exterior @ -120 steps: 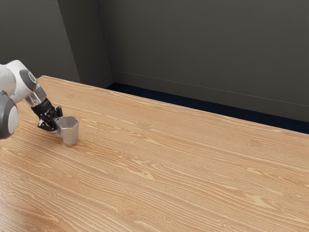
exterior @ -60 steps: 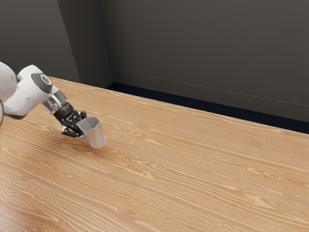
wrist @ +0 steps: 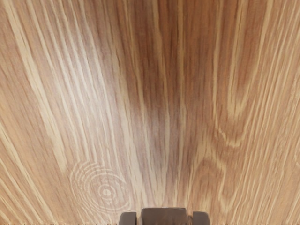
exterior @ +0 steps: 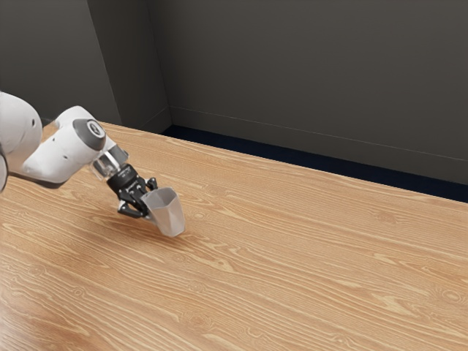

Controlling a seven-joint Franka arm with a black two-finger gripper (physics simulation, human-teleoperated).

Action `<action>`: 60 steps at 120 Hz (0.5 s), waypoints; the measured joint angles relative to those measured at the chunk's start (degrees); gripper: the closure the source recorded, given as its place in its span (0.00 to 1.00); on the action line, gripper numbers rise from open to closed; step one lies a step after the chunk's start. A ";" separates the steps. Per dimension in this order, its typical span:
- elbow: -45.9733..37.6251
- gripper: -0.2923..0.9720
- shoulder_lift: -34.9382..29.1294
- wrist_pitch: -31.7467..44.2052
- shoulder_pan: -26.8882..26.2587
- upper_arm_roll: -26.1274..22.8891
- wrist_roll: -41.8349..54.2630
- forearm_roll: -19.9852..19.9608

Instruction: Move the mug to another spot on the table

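The mug (exterior: 170, 213), grey with faceted sides, was at the 9 o'clock side of the exterior view, above the wooden table (exterior: 292, 256). It was tilted, with its open mouth turned up and toward 10 o'clock and its base toward 5 o'clock. You could not tell whether the base touched the tabletop or hung just clear of it.

The black gripper (exterior: 148, 206) met the mug at the mug's 10 o'clock side. Its fingers stood narrow, clamped on the mug's wall at the rim, one on each face of it.

From the gripper, the white arm (exterior: 69, 146) ran back toward 10 o'clock and left the exterior view at its left edge. The wide stretch of table from 2 to 6 o'clock of the mug showed plain wood grain.

Beyond the table's far edge, at 12 o'clock, you saw a dark blue floor strip (exterior: 329, 162) and a dark grey wall (exterior: 307, 73).

In the wrist view, a dark squared block (wrist: 164, 217) sat close under the hand; you could not tell what it was. A ring-shaped knot (wrist: 107, 191) marked the grain near that block.
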 joint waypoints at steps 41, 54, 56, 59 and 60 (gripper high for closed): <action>-0.02 0.85 1.05 -0.13 -0.04 -1.45 -1.96 -0.34; -0.02 0.85 1.47 -0.11 -0.04 -2.21 -2.37 -0.44; -0.01 0.85 1.59 -0.09 -0.04 -2.35 -2.43 -0.48; 0.01 0.85 1.71 -0.07 -0.04 -2.55 -2.51 -0.51; 0.02 0.85 1.75 -0.07 -0.04 -2.60 -2.54 -0.53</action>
